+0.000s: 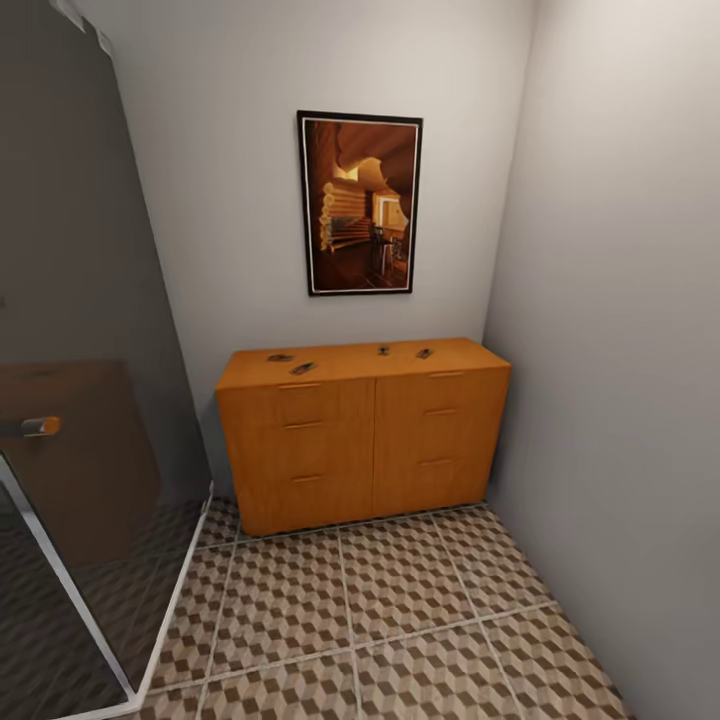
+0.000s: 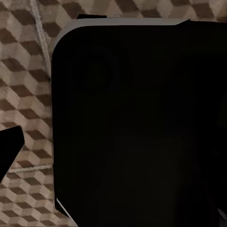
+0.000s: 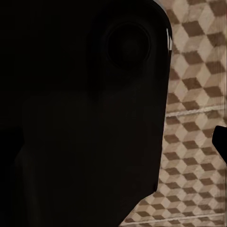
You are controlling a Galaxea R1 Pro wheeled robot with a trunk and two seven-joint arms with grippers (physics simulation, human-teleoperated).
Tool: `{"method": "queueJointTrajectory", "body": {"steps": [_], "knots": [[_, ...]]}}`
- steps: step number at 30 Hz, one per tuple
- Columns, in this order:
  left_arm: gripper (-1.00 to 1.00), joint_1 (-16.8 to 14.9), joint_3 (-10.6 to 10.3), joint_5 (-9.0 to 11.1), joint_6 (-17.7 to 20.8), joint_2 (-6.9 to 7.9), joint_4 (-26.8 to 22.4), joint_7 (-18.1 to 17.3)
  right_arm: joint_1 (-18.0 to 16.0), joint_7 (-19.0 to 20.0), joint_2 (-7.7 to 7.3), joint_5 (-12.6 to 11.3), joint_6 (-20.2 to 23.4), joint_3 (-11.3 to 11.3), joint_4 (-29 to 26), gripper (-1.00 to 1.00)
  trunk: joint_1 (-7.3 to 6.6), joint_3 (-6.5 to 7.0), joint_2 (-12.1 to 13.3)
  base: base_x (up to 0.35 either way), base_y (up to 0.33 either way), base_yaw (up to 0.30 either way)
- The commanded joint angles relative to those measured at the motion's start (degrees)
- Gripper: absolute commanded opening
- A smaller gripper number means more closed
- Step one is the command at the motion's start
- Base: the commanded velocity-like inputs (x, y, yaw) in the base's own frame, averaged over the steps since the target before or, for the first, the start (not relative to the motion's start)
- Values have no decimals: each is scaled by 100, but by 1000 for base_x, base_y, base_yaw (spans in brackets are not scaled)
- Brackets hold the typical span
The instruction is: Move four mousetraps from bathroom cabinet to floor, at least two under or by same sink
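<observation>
The orange-brown cabinet (image 1: 360, 440) stands against the far wall, its drawers closed. Several small mousetraps lie on its top: two toward the left (image 1: 280, 357) (image 1: 302, 368), one near the middle (image 1: 383, 350) and one right of it (image 1: 424, 353). The cube-patterned bathroom floor (image 1: 400, 600) stretches from me to the cabinet. The bathroom sink is out of view. In the left wrist view a dark finger tip (image 2: 9, 146) pokes in over the tiles beside a black robot body part (image 2: 137, 123). The right wrist view shows a similar dark tip (image 3: 220, 142) beside black bodywork (image 3: 80, 113).
A dark glass shower screen (image 1: 80, 400) with a white frame closes off the left side. A grey wall (image 1: 620, 400) runs along the right, leaving a narrow tiled corridor up to the cabinet. A framed picture (image 1: 360, 203) hangs above it.
</observation>
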Motion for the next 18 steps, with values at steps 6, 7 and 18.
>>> {"method": "queueJointTrajectory", "body": {"steps": [6,7,18], "knots": [[100,-1,4,47,-16,5,1,-2,0,1,0,6,-19,3,1,100,3,-4,-2,249,-180,0],[100,-1,4,48,-16,5,1,-2,0,1,0,4,-18,3,1,100,3,-4,-2,249,-179,0],[100,-1,4,52,-16,8,1,-2,0,1,0,-1,-16,3,1,100,3,-4,-2,249,-175,0]]}}
